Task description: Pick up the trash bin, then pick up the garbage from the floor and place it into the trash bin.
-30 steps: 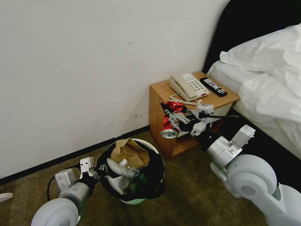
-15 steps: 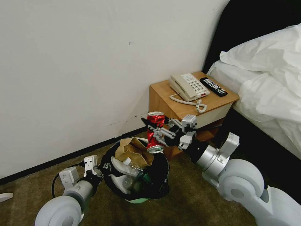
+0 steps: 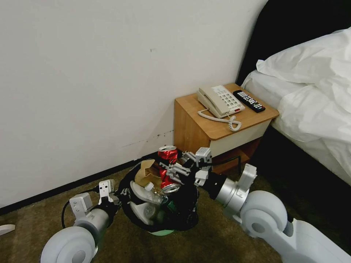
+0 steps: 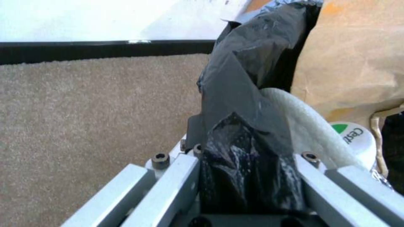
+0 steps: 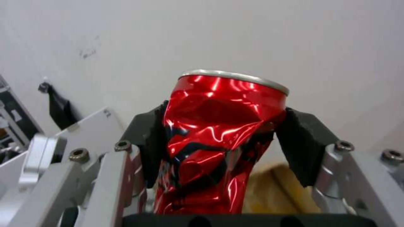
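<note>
The trash bin (image 3: 184, 213), lined with a glossy black bag, stands low on the carpet near the wall. My left gripper (image 3: 117, 198) is shut on its near-left rim; the left wrist view has the black bag (image 4: 240, 104) pinched in that gripper (image 4: 244, 164). Inside the bin lie a brown paper bag (image 3: 146, 175), a white slipper (image 3: 140, 193) and a plastic bottle (image 3: 153, 195). My right gripper (image 3: 168, 172) is shut on a crushed red can (image 3: 166, 166), held upright just over the bin's opening. In the right wrist view the black pads (image 5: 303, 142) squeeze the can (image 5: 214, 135).
A wooden nightstand (image 3: 190, 128) with a beige telephone (image 3: 219, 100) and a black remote (image 3: 249, 100) stands right behind the bin. A bed with white linen (image 3: 310, 102) fills the right side. The wall is close behind. Open carpet (image 3: 215, 237) lies in front.
My right arm has carried the red can left and down, from in front of the nightstand to just above the bin. The left arm and bin shifted slightly right.
</note>
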Controlling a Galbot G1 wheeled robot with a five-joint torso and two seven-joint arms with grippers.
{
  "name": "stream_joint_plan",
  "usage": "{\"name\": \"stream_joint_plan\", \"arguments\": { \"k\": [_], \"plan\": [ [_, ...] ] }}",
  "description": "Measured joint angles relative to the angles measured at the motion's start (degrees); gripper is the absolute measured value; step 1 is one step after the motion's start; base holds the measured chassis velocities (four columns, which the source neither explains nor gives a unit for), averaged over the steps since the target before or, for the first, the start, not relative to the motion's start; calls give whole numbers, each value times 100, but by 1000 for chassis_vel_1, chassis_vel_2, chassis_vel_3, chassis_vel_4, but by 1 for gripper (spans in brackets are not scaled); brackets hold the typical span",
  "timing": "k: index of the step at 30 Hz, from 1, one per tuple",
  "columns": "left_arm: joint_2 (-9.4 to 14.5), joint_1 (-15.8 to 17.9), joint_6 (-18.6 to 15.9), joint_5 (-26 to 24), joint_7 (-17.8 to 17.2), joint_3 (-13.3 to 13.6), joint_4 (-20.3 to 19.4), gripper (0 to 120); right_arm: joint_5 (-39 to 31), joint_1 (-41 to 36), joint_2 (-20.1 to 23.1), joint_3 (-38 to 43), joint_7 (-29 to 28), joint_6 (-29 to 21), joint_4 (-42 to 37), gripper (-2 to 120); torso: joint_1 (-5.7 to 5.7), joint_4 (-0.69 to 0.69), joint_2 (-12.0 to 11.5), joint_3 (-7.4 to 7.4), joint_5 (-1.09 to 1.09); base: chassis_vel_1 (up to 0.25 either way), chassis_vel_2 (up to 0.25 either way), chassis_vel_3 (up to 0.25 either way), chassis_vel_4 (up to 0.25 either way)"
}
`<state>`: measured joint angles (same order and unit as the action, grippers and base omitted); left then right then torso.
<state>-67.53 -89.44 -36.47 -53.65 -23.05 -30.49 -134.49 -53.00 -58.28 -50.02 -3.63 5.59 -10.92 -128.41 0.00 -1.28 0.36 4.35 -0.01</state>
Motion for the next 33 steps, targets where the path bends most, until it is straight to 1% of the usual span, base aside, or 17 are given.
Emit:
{"name": "stream_joint_plan", "arguments": {
  "k": [5, 8, 22, 32, 33],
  "plan": [
    [34, 21, 2, -37, -1, -29, 5, 3, 111, -21, -77, -154, 19, 2, 93, 57, 0, 0, 0, 0, 1, 0, 0, 0, 0],
    [58, 85, 11, -111, -20, -58, 31, 3, 310, -21, -183, -293, 125, 8, 241, 57, 0, 0, 0, 0, 1, 0, 0, 0, 0],
    [34, 114, 30, -152, -36, -147, 50, 3, 586, -214, -370, -406, 78, 102, 786, 57, 0, 0, 0, 0, 0, 0, 0, 0, 0],
    [18, 114, 34, -203, -41, -172, 46, 3, 687, -197, -491, -429, 12, 187, 1082, 57, 0, 0, -1, 0, 1, 0, 0, 0, 0],
    [13, 115, 28, -233, -42, -172, 38, 3, 692, -192, -504, -430, 9, 199, 1119, 59, 0, 0, -1, 0, 1, 0, 0, 0, 0]
  ]
}}
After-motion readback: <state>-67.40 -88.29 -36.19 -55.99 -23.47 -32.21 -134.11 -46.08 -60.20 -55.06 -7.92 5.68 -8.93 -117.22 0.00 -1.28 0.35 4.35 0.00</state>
